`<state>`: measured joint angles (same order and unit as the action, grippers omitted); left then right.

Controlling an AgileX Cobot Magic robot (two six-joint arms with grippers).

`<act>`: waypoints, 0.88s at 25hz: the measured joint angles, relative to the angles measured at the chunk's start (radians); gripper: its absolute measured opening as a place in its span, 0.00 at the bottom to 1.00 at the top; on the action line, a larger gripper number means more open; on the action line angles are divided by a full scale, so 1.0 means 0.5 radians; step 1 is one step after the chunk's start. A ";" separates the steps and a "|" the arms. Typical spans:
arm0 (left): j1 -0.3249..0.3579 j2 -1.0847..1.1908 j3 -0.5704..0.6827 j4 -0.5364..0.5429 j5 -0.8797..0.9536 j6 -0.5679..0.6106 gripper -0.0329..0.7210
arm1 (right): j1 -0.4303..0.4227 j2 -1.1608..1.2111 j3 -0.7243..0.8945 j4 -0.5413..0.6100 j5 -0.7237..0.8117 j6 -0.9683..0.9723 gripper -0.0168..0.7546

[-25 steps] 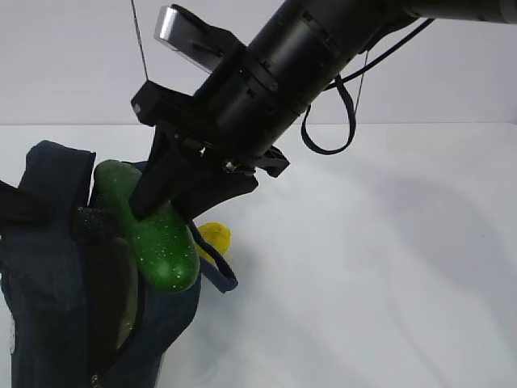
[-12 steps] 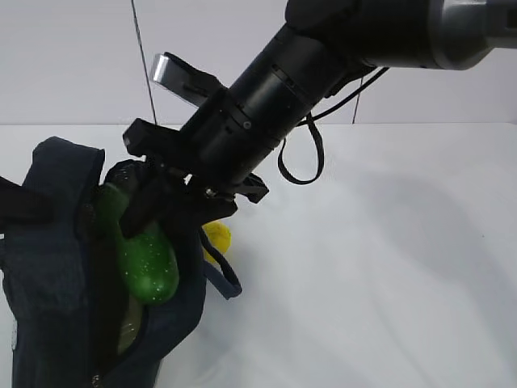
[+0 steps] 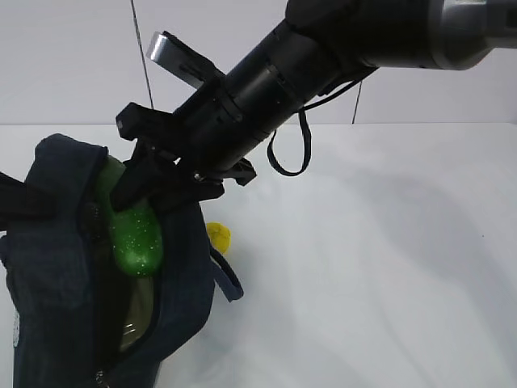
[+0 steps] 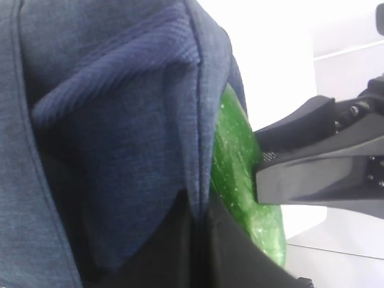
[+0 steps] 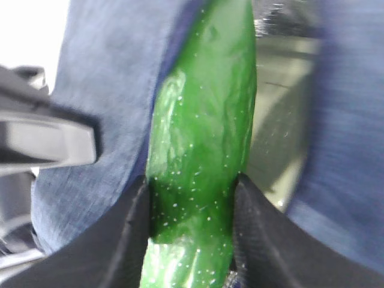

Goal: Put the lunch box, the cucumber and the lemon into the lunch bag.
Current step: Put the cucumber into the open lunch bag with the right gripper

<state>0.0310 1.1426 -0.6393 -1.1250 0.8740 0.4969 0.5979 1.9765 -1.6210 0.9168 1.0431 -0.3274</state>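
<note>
The lunch bag point(image 3: 56, 267) stands nearest, at 8 o'clock in the exterior view, its mouth gaping upward, and through the gap a pale greenish surface low inside looks like the lunch box point(image 3: 136, 311), though too little shows to be sure. At the bag's mouth, toward 10 o'clock, the right gripper point(image 3: 136, 198) is clamped on the cucumber point(image 3: 133, 234), its 2 fingers pressing either side of the middle, as the right wrist view confirms. The cucumber hangs tilted, lower end between the fabric walls, upper end against the rim. To finish this step well, I judge the arm should ease the cucumber lower along the bag's long axis, keeping it clear of the fabric edge, and let go only once it rests on something inside. The left gripper point(image 3: 12, 206) is pinched tight at 9 o'clock, apparently on the bag's edge; holding that side taut helps. Behind the bag, near 7 o'clock of centre, the lemon point(image 3: 218, 235) waits on the table point(image 3: 388, 267).
</note>
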 joint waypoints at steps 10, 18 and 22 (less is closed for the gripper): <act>0.000 0.000 0.000 -0.004 0.005 0.004 0.04 | 0.085 0.030 0.000 0.026 -0.065 -0.277 0.43; 0.000 0.000 0.000 -0.004 0.019 0.004 0.04 | 0.094 0.095 0.000 0.027 -0.092 -0.435 0.56; 0.000 0.000 0.000 -0.004 0.023 0.004 0.04 | 0.094 0.095 0.000 0.035 -0.110 -0.492 0.60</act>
<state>0.0310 1.1426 -0.6393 -1.1272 0.8856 0.4986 0.6450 2.0239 -1.6210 0.9344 0.9881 -0.5735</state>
